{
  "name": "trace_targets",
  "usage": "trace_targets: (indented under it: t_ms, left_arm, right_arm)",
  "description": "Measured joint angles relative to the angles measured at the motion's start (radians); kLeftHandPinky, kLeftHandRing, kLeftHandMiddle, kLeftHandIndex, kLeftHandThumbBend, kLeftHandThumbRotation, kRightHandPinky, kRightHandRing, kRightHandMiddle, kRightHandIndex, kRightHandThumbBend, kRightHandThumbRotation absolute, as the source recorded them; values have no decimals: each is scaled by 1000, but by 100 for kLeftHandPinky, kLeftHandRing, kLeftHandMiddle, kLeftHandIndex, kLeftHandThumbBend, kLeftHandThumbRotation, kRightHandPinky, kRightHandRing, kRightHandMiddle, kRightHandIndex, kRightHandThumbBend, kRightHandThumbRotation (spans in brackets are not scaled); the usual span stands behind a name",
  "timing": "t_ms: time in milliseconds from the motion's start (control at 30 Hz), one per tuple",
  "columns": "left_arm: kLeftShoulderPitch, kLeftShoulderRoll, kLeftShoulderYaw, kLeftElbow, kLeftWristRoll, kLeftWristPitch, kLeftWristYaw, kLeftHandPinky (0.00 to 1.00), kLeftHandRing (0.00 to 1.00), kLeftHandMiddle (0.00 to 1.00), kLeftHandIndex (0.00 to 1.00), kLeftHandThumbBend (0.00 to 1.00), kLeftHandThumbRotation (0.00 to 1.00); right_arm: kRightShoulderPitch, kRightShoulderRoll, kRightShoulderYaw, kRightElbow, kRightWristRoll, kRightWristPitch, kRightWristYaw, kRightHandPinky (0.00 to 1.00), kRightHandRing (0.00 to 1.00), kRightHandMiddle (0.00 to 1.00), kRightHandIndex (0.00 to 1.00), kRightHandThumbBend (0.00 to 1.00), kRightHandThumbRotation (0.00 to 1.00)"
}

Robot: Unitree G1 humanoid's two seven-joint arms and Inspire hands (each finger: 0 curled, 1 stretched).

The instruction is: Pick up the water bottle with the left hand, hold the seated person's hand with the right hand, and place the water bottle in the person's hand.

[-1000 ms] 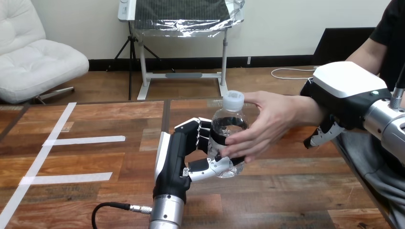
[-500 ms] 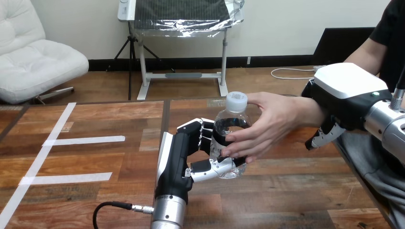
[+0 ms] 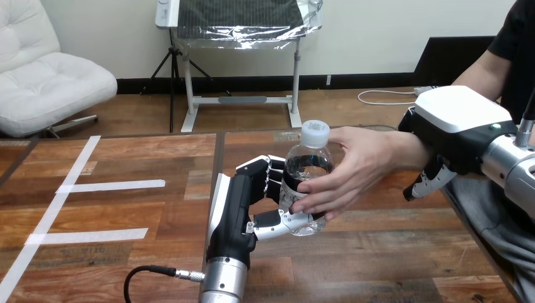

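Note:
A clear water bottle with a white cap stands upright just above the table's middle, and my left hand is shut on its lower half from the left. From the right, the person's hand wraps its fingers round the front of the bottle, with the thumb behind near the cap. My right hand lies over the person's wrist at the right. Its fingers curl down under the wrist.
Strips of white tape cross the wooden table at the left. The table's right edge runs close under the person's forearm and my right arm.
My left hand and the bottle have shifted slightly to the right, deeper into the person's palm. The person's fingers sit closer round the bottle. My right hand has barely moved.

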Motion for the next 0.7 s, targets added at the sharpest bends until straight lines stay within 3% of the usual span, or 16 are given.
trace_targets:
  t_ms: [700]
  left_arm:
    - [-2, 0, -6, 0, 6, 1, 4, 40, 40, 41, 46, 62, 0]
  right_arm:
    - [0, 9, 0, -7, 12, -21, 0, 11, 18, 27, 35, 76, 0]
